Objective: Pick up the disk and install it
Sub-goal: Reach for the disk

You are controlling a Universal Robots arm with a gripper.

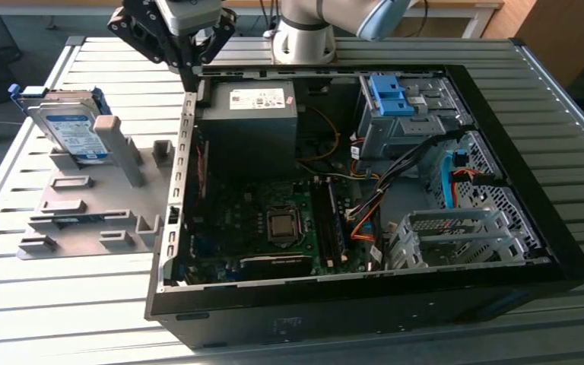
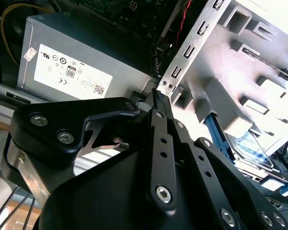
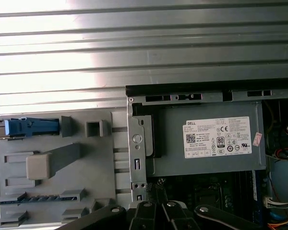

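Silver disk [image 1: 69, 128] is standing on edge in the grey holder [image 1: 99, 205] on the table [image 1: 49, 319], untouched, beside the open case [image 1: 566, 251]. My pincer [image 1: 185, 67] is pressed together and empty, pointing straight down over the case wall, well apart from the disk. For a clean grab I reckon it wants spreading, then squaring across the flat faces.

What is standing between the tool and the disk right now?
Nothing visible. The black tool hangs at the edge of the black computer case; the silver blue-framed disk stands upright in the grey holder toward the exterior view's left, bare slatted metal table between.
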